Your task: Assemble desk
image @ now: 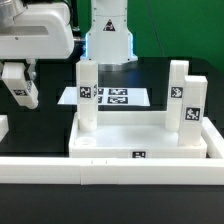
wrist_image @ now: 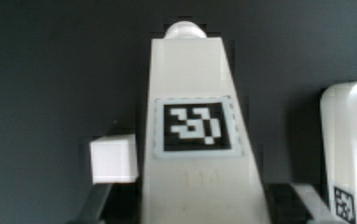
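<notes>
The tabletop [image: 140, 140] lies low in front, well off to the exterior view's right of the gripper [image: 20, 95], with three legs standing up from it. Behind it, further from the gripper, the marker board [image: 115, 97] lies flat on the table [image: 40, 125]. The gripper hangs at the exterior view's left, its fingers [wrist_image: 104, 205] pinching a fourth leg [wrist_image: 196, 130], which stretches straight out from the jaws with its tag facing the wrist camera
</notes>
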Available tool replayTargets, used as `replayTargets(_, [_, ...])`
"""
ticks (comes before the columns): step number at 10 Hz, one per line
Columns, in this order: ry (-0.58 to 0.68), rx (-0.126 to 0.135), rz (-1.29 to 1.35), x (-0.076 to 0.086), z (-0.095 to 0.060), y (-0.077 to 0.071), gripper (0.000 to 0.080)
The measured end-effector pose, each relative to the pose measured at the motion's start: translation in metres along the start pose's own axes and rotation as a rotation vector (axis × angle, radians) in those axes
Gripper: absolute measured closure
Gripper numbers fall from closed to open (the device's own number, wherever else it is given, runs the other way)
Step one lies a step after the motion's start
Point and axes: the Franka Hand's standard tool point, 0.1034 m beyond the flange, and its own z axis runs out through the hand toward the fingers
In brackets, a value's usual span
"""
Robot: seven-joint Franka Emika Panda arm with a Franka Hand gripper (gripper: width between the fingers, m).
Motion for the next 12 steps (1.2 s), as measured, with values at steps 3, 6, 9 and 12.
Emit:
replayTargets(3, [0.183, -0.028, -0.048, 0.035, -0.026, -0.012, 0.0511])
replayTargets(6, [0.316, -0.056, -0.01, 0.033, -0.021, -0.007, 0.0511])
replayTargets(9, [0.332, -0.007, 0.038, 0.068, -0.047, -0.067, 0.0511])
replayTargets(12, [0.325, -0.007, 0.024, 0.066, -0.045, -0.065, 0.0511])
